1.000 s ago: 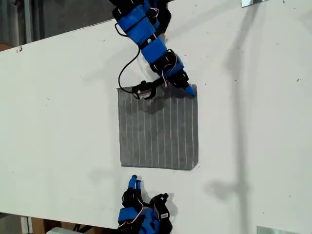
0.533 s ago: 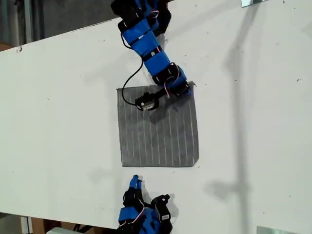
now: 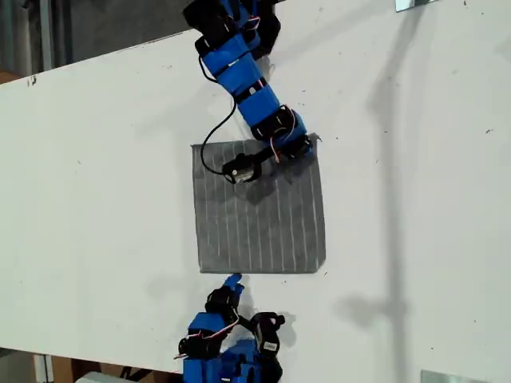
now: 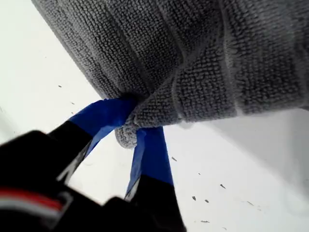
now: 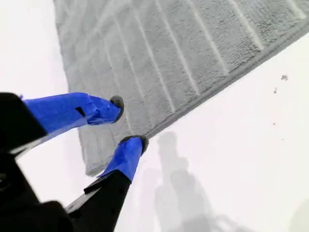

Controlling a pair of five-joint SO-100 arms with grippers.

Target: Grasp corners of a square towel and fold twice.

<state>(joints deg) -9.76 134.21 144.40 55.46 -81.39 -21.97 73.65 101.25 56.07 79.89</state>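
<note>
The grey striped towel (image 3: 259,215) lies flat on the white table (image 3: 96,199). My first gripper (image 3: 307,144) reaches in from the exterior view's top and is shut on the towel's far corner at that view's right; the first wrist view shows that corner (image 4: 126,137) bunched between the blue fingers of the gripper (image 4: 128,130), with the towel (image 4: 193,58) lifted just there. My second gripper (image 3: 233,281) comes from the exterior view's bottom and stands open (image 5: 128,123) over the towel's (image 5: 159,53) near edge, close to its near corner (image 5: 91,169) on the exterior view's left.
A black cable (image 3: 209,136) loops off the first arm over the towel's far edge. Metal pieces sit at the exterior view's top right (image 3: 415,4) and bottom right (image 3: 451,377). The table's far edge (image 3: 96,57) runs along the exterior view's upper left.
My second gripper has moved up to the towel's near edge. My first gripper has shifted slightly inward over the far corner, and the towel's near edge has crept a little toward it.
</note>
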